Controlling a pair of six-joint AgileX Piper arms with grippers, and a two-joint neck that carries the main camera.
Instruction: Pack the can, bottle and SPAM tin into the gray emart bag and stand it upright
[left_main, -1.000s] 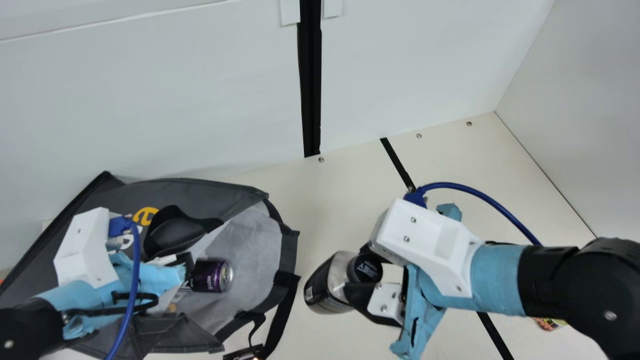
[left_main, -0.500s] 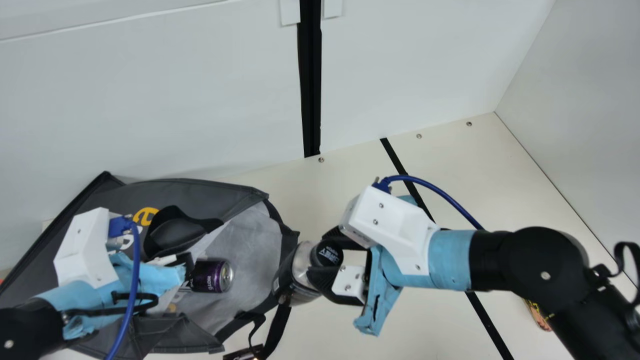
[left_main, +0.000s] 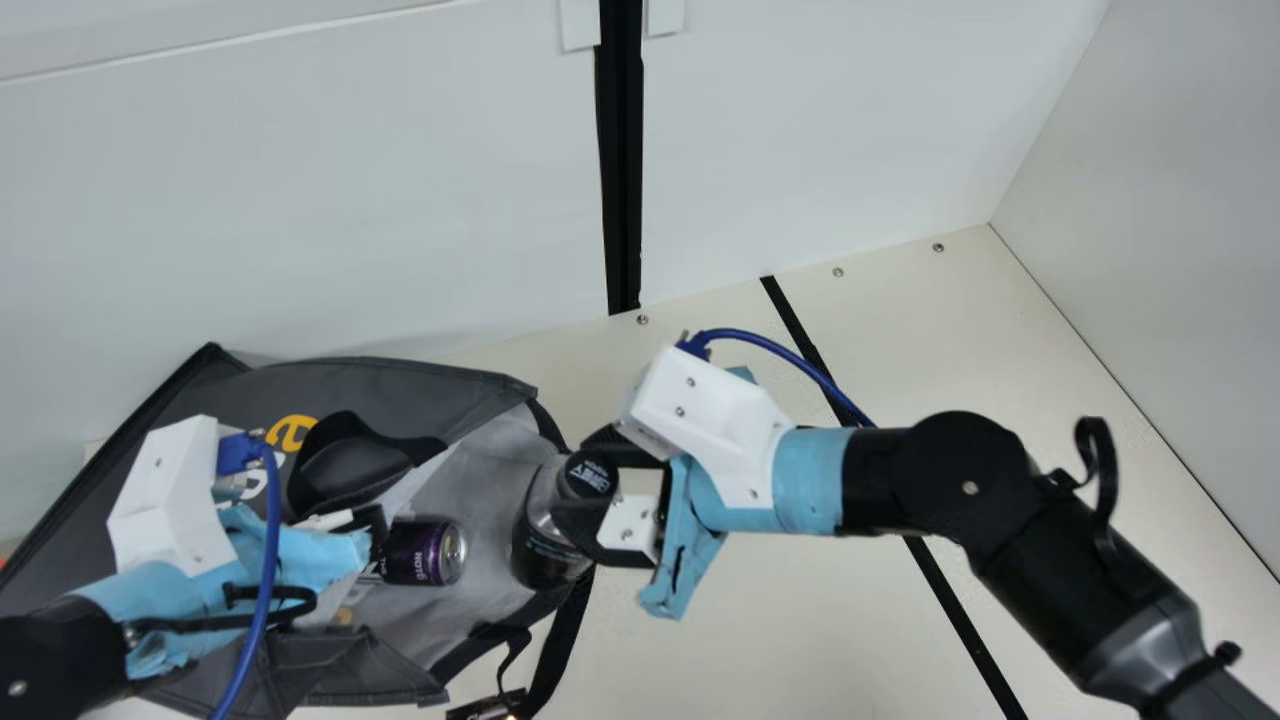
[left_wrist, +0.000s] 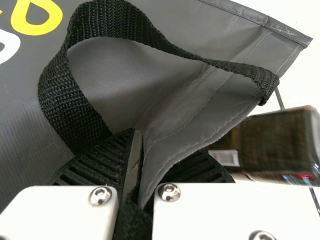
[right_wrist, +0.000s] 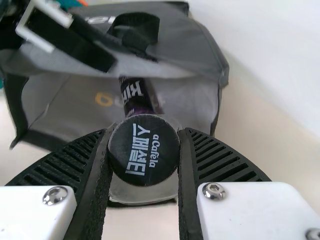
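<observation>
Against white walls (left_main: 300, 200), you were loading the bottle (left_main: 545, 562), pinched in your right gripper (right_wrist: 145, 132); your left gripper (left_wrist: 145, 160) pinched the bag (left_main: 440, 372). Easing deeper beside the can (left_main: 418, 552) seemed next.

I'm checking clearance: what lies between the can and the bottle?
In the main view, just a bare stretch of the bag's pale lining lies between the can and the bottle.

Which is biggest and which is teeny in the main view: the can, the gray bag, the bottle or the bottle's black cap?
Largest to smallest, as they look there:
1. Gray bag, by far
2. Bottle
3. Can, though one end is hidden
4. Black cap on the bottle
</observation>
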